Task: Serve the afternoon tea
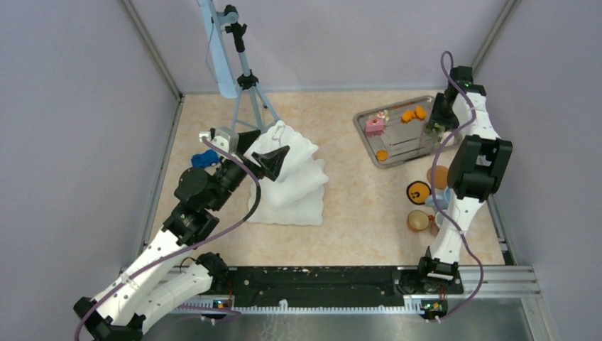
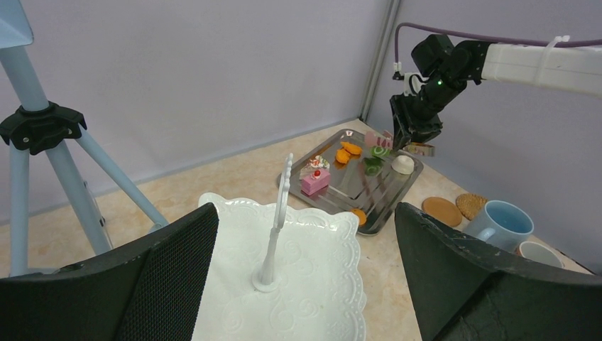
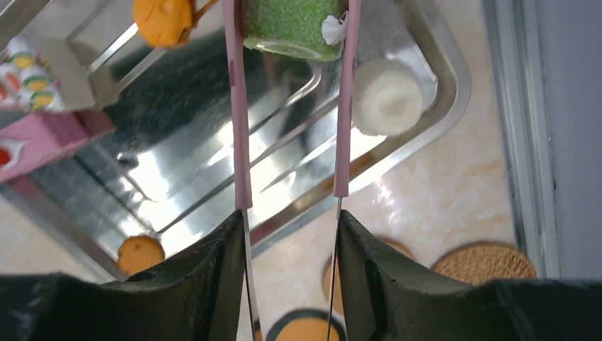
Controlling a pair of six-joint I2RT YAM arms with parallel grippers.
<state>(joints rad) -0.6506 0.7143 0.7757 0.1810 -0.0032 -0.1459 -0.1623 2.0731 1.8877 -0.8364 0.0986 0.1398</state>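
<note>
Green pastry between pink tongs

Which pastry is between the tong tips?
The green roll, flanked by both arms of the pink tongs; the white dome and orange pastry lie outside them.

I saw pale lilac walls closing in the table on three sides, with grey metal posts running up the two far corners. The tabletop was beige and marbled. A blue-grey tripod stood at the back left. The light was soft and even.
</note>
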